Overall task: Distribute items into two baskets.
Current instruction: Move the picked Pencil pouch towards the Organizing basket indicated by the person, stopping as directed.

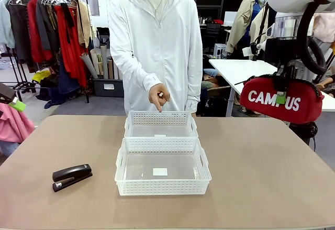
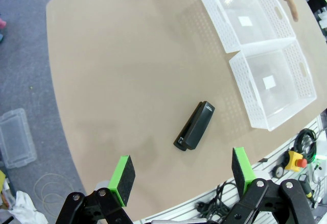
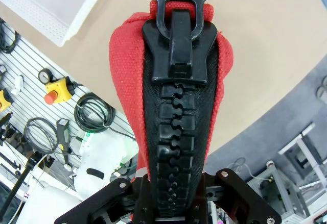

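High above the table's right edge hangs the red pouch (image 1: 280,100) with white CAMPUS lettering, my right gripper (image 1: 281,95) shut on it. The right wrist view looks along the pouch's black zipper (image 3: 173,127), held between the jaws. The black stapler (image 1: 71,176) lies on the table at the front left, also below my open left gripper (image 2: 181,175) as the stapler (image 2: 195,126). Two white baskets stand in the middle, the near basket (image 1: 162,187) touching the far basket (image 1: 161,119). Both baskets hold nothing. A person's hand (image 1: 158,97) points down at the far basket.
The person in white stands at the far side of the table. A clothes rack (image 1: 52,25) stands behind at the left, a white table (image 1: 235,70) behind at the right. Bare tabletop (image 1: 261,167) lies to both sides of the baskets.
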Controlling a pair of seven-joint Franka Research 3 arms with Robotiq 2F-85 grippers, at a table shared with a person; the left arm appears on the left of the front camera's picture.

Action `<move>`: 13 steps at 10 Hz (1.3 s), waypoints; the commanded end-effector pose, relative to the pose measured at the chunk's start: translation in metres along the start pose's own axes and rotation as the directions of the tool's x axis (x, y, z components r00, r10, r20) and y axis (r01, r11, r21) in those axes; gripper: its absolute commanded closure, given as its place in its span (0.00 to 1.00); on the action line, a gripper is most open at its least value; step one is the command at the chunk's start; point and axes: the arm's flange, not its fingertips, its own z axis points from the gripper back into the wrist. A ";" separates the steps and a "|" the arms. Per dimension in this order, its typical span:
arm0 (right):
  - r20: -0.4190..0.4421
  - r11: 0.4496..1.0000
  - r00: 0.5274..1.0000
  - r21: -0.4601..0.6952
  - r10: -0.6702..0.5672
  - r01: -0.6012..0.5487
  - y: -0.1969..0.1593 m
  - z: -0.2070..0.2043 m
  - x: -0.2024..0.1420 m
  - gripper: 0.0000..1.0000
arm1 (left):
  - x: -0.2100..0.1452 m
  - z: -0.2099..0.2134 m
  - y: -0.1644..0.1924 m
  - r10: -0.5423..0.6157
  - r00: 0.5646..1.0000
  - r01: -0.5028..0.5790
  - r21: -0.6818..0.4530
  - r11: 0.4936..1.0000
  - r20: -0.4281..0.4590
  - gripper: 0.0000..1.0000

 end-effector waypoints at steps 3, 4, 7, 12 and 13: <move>0.004 1.000 1.000 -0.009 -0.022 0.022 0.001 0.002 0.001 1.00 | -0.001 0.000 0.000 0.001 1.000 -0.001 -0.010 1.000 0.004 0.02; 0.004 1.000 1.000 -0.009 -0.022 0.022 0.001 0.002 0.001 1.00 | -0.001 0.000 0.000 0.001 1.000 -0.001 -0.010 1.000 0.004 0.02; 0.004 1.000 1.000 -0.009 -0.022 0.022 0.001 0.002 0.001 1.00 | -0.001 0.000 0.000 0.001 1.000 -0.001 -0.010 1.000 0.004 0.02; 0.027 1.000 1.000 0.001 0.000 0.000 0.003 -0.005 0.019 1.00 | -0.001 0.000 0.000 0.001 1.000 -0.001 -0.010 1.000 0.004 0.02; 0.026 1.000 1.000 -0.002 0.017 -0.017 0.006 -0.007 0.026 1.00 | -0.001 0.000 0.000 0.001 1.000 -0.001 -0.010 1.000 0.004 0.02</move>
